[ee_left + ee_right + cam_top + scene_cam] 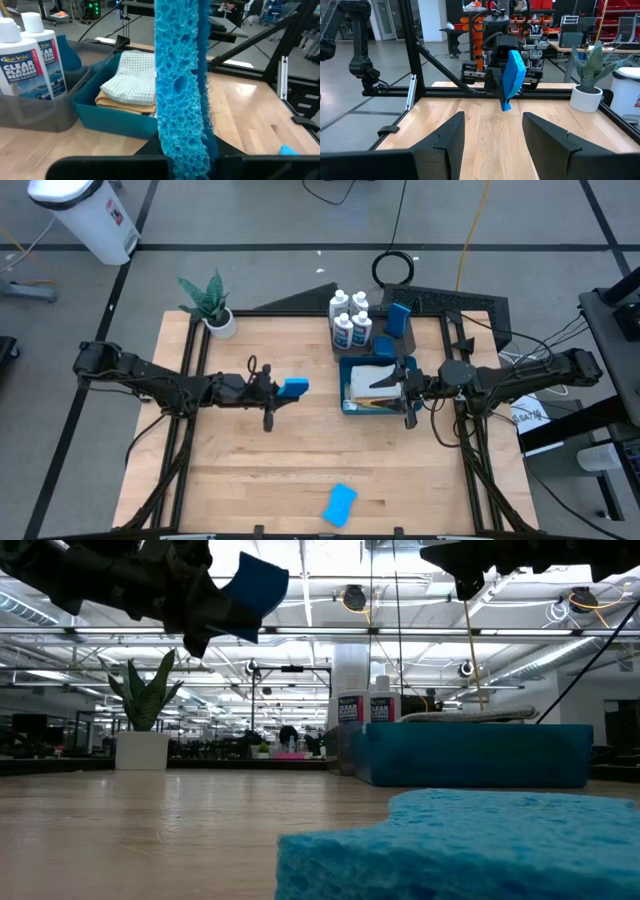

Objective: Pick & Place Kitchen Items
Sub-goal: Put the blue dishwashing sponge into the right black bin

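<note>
Sponge [294,387] in bright blue was clamped on edge in the left gripper [281,388], held clear above the desk [300,470] with the blue bin [352,402] of folded cloths [131,80] ahead of it and the white bottles [350,320] beyond that bin. Opposite it, the right gripper [408,385] hung over the bin's far side with its fingers [442,135] parted and nothing between them. Another blue sponge [340,504] lay flat on the desk well off to one side of both grippers, near the desk's front edge.
</note>
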Controlling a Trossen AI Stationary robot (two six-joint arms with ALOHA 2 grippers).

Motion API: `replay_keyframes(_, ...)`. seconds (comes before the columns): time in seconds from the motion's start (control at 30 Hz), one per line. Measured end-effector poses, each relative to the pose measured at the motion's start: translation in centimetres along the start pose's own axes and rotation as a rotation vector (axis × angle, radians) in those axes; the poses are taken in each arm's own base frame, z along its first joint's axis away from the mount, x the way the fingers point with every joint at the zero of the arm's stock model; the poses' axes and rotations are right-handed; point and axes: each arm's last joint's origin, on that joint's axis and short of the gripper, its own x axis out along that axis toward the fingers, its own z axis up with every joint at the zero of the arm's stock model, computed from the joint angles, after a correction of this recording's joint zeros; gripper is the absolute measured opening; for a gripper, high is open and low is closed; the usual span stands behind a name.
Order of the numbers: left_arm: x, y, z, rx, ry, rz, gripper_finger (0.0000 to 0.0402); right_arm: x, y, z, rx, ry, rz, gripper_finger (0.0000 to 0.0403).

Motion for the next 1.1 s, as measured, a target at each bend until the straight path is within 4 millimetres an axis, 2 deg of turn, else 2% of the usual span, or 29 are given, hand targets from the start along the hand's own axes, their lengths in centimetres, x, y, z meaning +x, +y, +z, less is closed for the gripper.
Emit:
replay_keyframes(0.23, -0.1, -0.4, 0.1, -0.002, -0.015, -0.014, 0.0025, 0.0, 0.0, 0.0, 0.0, 0.0, 0.0, 0.0171)
replay_keyframes(0.4, 0.1, -0.6, 0.6, 0.0, -0.028, -0.021, 0.0009, 0.0, 0.0, 0.0, 0.0, 0.0, 0.0, 0.0171)
replay_keyframes(0.5, 0.6, -1.0, 0.8, 0.006, -0.025, -0.03, 0.0015, 0.0, 0.0, 0.0, 0.0, 0.0, 0.0, 0.0171)
replay_keyframes(0.63, 1.8, -1.7, 1.0, 0.046, -0.009, -0.041, 0.0027, 0.0, 0.0, 0.0, 0.0, 0.001, 0.0, 0.0171)
replay_keyframes(0.83, 4.5, -2.7, 1.9, 0.105, 0.0, -0.082, 0.0009, 0.0, 0.0, 0.0, 0.0, 0.0, 0.0, 0.0171)
replay_keyframes(1.0, 6.5, -3.5, 3.0, 0.115, -0.011, -0.12, 0.0029, 0.0, 0.0, 0.0, 0.0, 0.002, 0.0, 0.0171)
replay_keyframes(1.1, 7.8, -3.9, 3.4, 0.129, -0.019, -0.133, 0.0024, 0.0, 0.0, 0.0, 0.0, 0.003, 0.0, 0.0171)
